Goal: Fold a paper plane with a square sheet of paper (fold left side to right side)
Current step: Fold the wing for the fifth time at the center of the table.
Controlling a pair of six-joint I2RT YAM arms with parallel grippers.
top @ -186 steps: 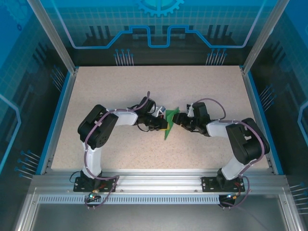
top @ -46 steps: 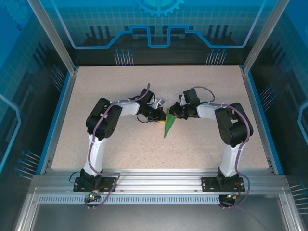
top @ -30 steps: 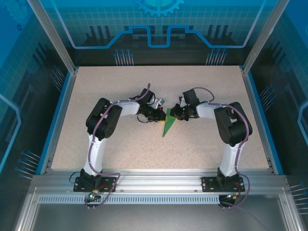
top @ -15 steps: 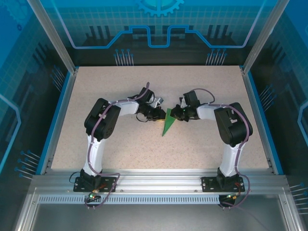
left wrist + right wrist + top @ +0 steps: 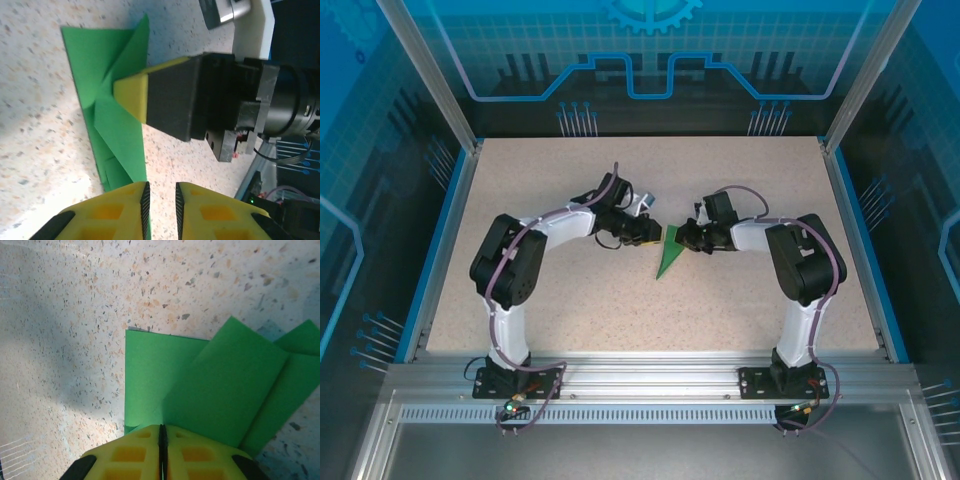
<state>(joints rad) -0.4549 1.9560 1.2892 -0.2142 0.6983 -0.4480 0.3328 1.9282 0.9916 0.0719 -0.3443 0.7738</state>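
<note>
Paper plane (image 5: 200, 385) is lying on table (image 5: 75, 315), right gripper (image 5: 161, 430) clamping its edge while left gripper (image 5: 160, 187) is hovering alongside, jaws slightly apart

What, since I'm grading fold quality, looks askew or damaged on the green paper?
On the green paper, folds look uneven: one flap lies slanted across a squared corner, and in the left wrist view a flap tip seems to lift off the table. No tears visible. The right gripper pinches its edge.
</note>
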